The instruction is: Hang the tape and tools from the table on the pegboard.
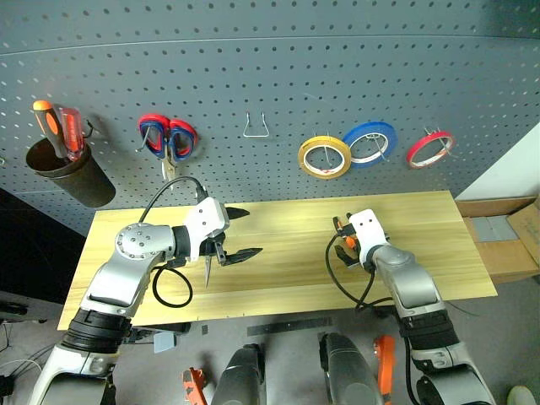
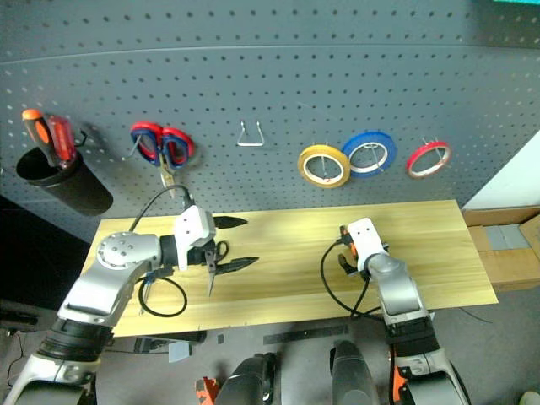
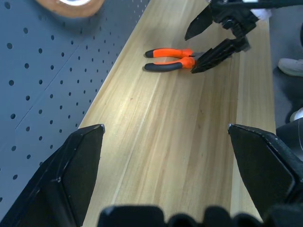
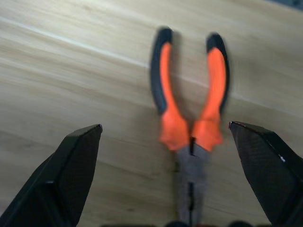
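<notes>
Right gripper [image 4: 189, 189] spread wide, holding nothing, straddling the orange-and-black-handled pliers [image 4: 189, 118] lying flat on the light wood-plank table [image 1: 287, 221]; contact with the fingers probably none, hard to tell. Left gripper [image 1: 240, 233] also wide open over the left half of the table, with small black-handled scissors [image 2: 211, 261] lying just below it. Thin yellow tape ring [image 1: 325, 157] hangs on the dark grey pegboard [image 1: 278, 67].

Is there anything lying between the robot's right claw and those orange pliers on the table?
Nothing visible. The right gripper is open, its fingers on either side of the pliers, which lie flat on bare table with no other thing between them.
</notes>
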`<control>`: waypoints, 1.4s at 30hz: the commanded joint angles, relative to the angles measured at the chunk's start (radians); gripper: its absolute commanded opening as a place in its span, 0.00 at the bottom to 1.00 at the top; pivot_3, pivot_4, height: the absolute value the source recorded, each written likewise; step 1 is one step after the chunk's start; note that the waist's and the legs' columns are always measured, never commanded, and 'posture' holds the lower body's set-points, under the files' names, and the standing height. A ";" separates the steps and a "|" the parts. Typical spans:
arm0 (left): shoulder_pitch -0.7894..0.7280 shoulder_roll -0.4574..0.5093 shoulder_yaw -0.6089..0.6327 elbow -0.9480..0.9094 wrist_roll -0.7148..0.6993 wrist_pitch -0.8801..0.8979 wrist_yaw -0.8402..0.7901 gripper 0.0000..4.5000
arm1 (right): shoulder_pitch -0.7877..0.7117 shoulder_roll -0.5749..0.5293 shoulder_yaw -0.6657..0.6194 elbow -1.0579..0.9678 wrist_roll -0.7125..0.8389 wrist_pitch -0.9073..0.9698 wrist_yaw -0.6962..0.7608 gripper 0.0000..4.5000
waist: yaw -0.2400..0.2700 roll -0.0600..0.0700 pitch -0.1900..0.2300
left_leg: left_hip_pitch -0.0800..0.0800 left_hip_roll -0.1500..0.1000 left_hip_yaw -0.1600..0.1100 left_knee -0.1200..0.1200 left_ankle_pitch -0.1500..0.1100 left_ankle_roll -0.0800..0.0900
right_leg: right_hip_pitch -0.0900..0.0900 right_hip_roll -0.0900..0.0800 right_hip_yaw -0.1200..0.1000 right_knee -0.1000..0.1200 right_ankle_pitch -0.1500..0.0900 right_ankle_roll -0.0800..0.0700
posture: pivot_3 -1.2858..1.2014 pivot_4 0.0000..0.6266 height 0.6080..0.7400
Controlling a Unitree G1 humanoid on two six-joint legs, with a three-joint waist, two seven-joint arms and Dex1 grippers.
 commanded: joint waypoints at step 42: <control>0.275 -0.004 0.215 -0.227 -0.166 0.100 0.086 1.00 | 0.211 -0.077 0.196 -0.600 0.039 0.049 0.035 0.41 | -0.005 0.000 -0.004 | 0.001 0.001 -0.001 0.003 -0.001 0.002 | -0.004 0.000 0.003 0.012 0.000 0.000 | 0.47 0.34 1.00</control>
